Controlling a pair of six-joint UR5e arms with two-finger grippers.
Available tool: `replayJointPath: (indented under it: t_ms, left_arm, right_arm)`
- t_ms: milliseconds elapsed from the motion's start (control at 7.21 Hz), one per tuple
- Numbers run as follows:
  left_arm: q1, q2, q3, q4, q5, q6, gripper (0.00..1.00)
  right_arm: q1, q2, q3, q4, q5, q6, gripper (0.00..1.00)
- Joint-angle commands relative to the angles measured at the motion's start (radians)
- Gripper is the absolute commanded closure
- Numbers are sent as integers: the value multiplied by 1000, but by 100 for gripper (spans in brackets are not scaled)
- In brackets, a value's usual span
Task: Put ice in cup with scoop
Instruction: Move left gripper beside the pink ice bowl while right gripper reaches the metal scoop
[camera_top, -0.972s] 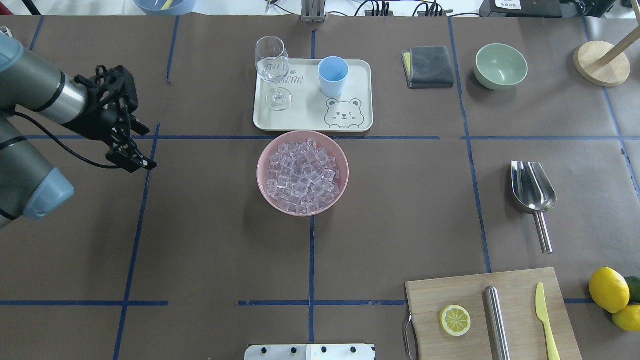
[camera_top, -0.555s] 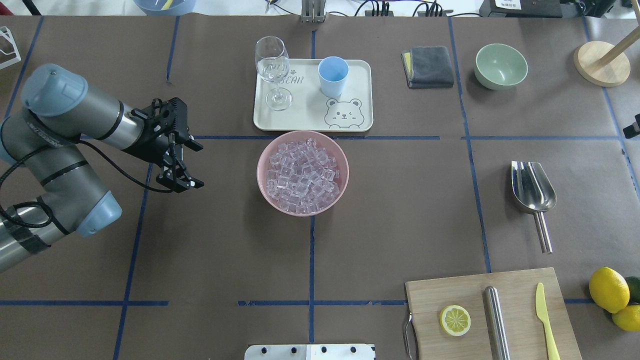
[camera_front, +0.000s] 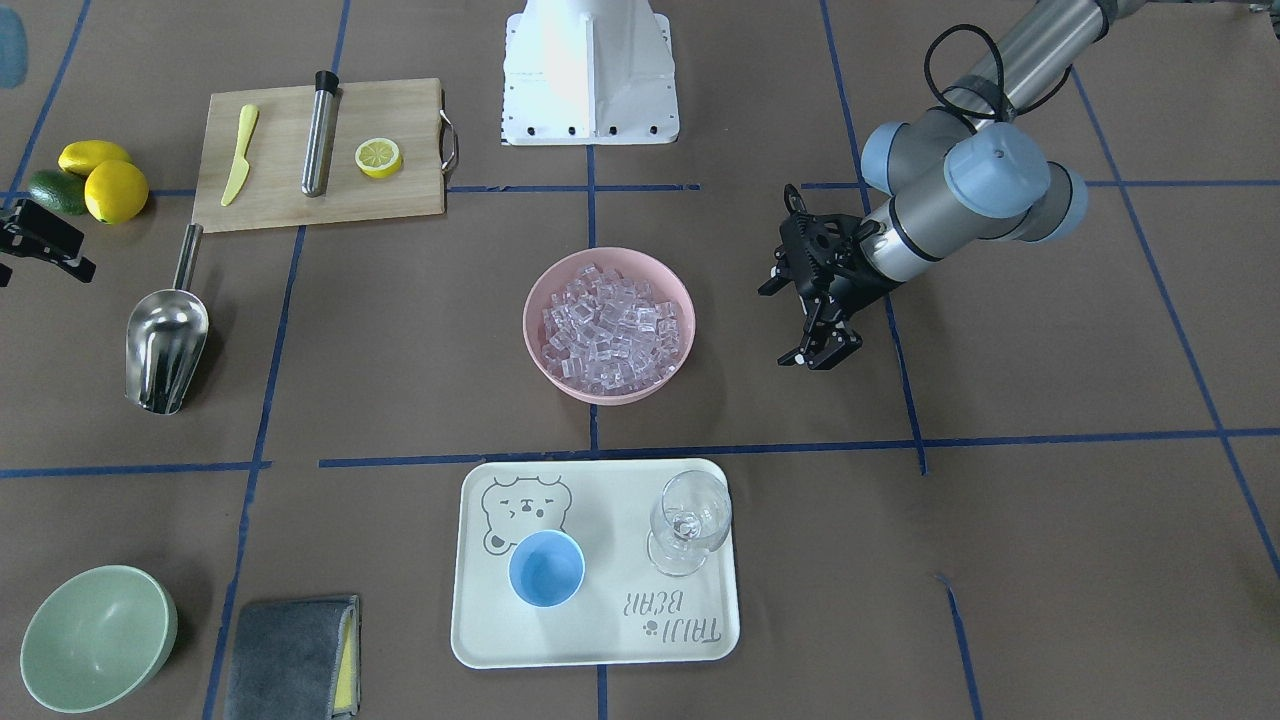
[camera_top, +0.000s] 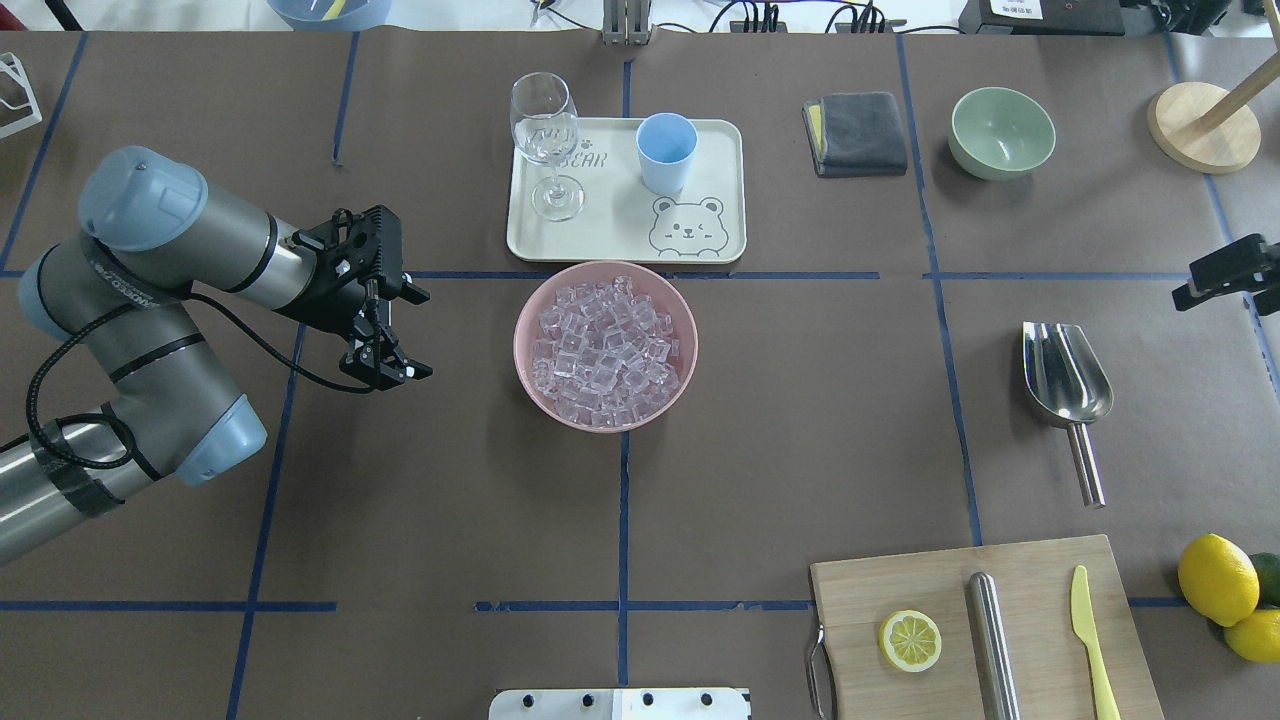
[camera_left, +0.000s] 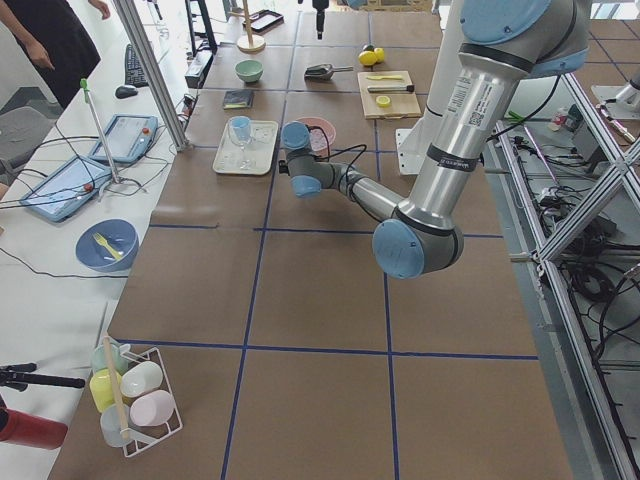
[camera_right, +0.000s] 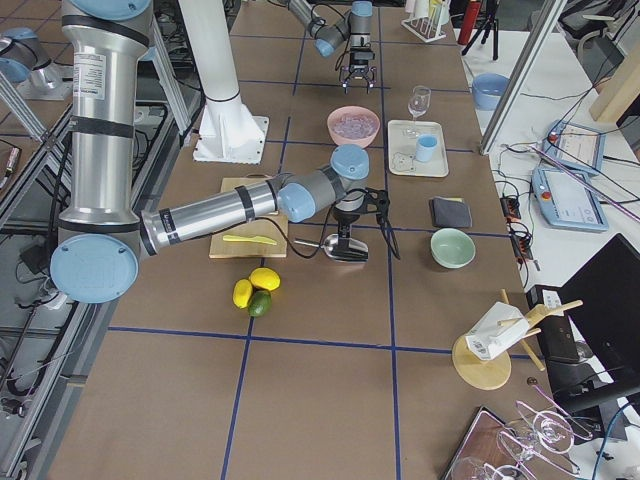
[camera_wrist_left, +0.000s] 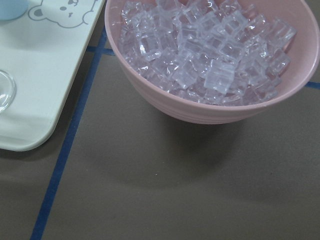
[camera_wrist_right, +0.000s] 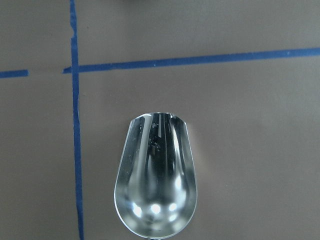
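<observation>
The ice (camera_top: 605, 345) fills a pink bowl (camera_top: 520, 345) at the table's middle and also shows in the left wrist view (camera_wrist_left: 210, 45). The light-blue cup (camera_top: 667, 150) stands upright on a white bear tray (camera_top: 620, 225) behind the bowl. The steel scoop (camera_top: 1066, 372) lies flat on the right, handle toward me, and its trough shows in the right wrist view (camera_wrist_right: 156, 185). My left gripper (camera_top: 390, 368) is open and empty, left of the bowl and apart from it. My right gripper (camera_top: 1245, 290) is partly cut off at the right edge, above the scoop's far end, and looks open and empty.
A stemmed glass (camera_top: 545, 130) stands on the tray beside the cup. A cutting board (camera_top: 900, 585) at the front right holds a lemon half, a steel cylinder and a yellow knife. Lemons (camera_top: 1217, 578), a green bowl (camera_top: 1002, 132) and a grey cloth (camera_top: 856, 133) lie on the right.
My left arm has swung right, bringing its gripper close to the pink bowl. My right gripper has come into view at the right edge, near the scoop.
</observation>
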Motion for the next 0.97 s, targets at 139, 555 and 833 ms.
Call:
replayJointPath:
  t_ms: [139, 555, 833]
  left_arm:
    - [0, -11, -1, 1, 2, -1, 0]
    - [0, -18, -1, 1, 2, -1, 0]
    - [2, -18, -1, 1, 2, -1, 0]
  right_arm:
    - [-253, -111, 7, 188, -212, 226, 0]
    - [-400, -102, -10, 192, -288, 332, 0]
    - [-404, -99, -36, 194, -285, 319, 7]
